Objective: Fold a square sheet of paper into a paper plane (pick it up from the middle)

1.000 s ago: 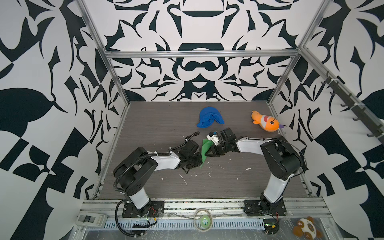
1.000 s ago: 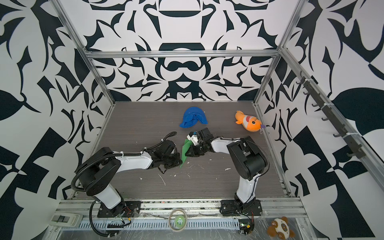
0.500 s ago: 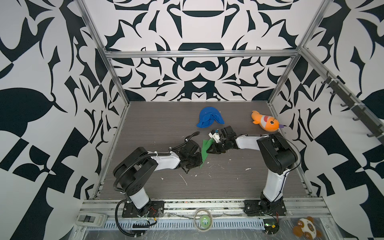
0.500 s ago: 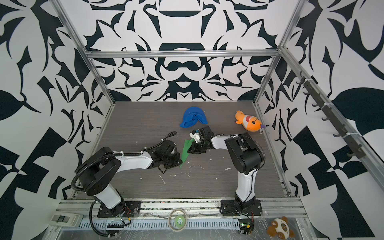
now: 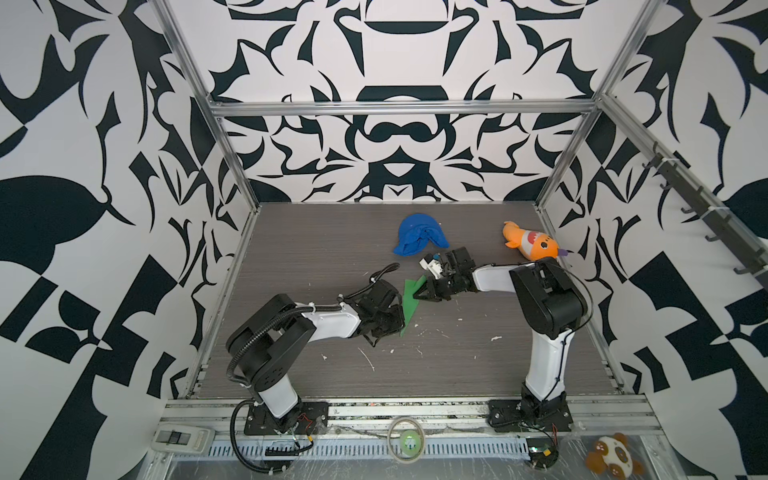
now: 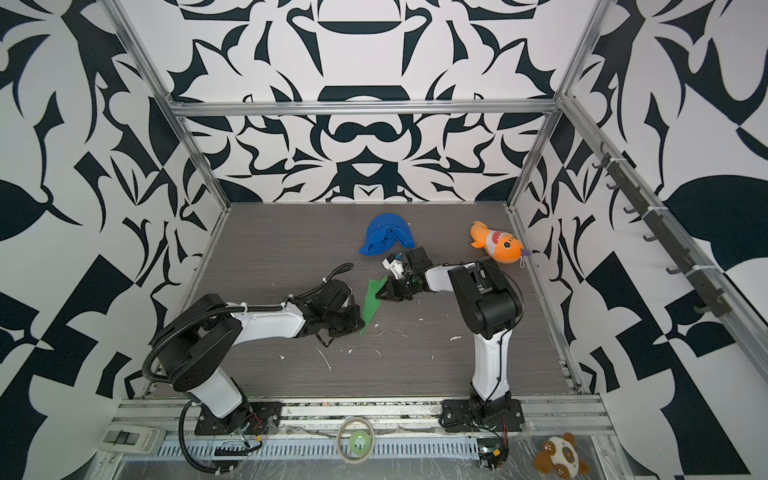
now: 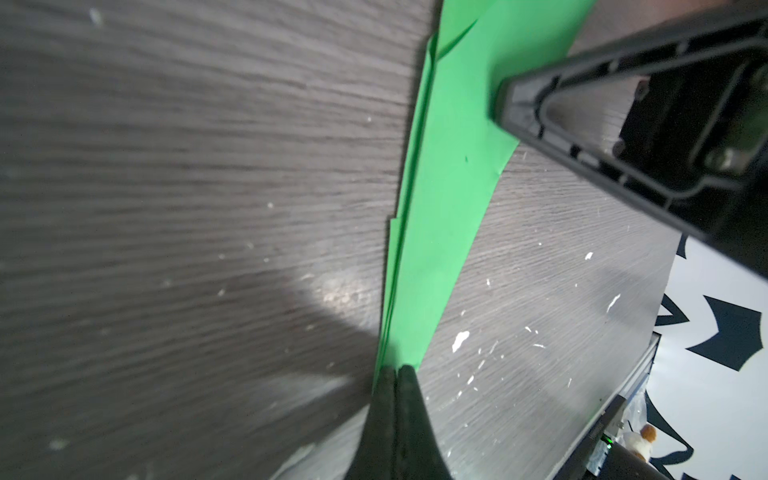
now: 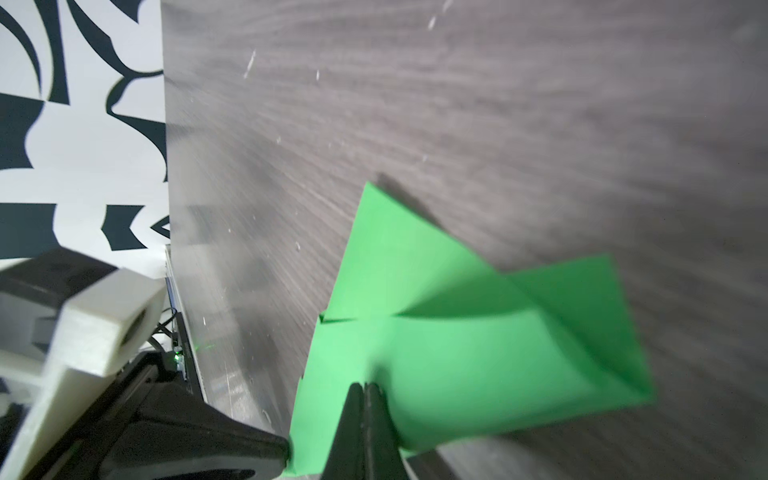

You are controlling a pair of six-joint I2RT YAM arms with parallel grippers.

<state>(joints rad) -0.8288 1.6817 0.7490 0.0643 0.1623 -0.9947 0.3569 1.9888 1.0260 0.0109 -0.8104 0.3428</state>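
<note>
At centre, left gripper [image 7: 395,374], right gripper [image 8: 365,390] tight on paper plane [image 5: 410,301] — blue cloth [image 5: 419,239] beyond.

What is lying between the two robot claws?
The green paper plane, in both top views: its narrow tip meets the shut left gripper, its wide end the shut right gripper.

Enclosed left, far and right by walls [image 5: 395,54] in bold black-and-white leaf print. Framed with aluminium bars [image 5: 399,107]. Floored in dark grey wood-grain board [image 5: 316,249], flecked white toward the near side. Fitted with a hook rail [image 5: 706,206] on the right wall. Lit evenly.
</note>
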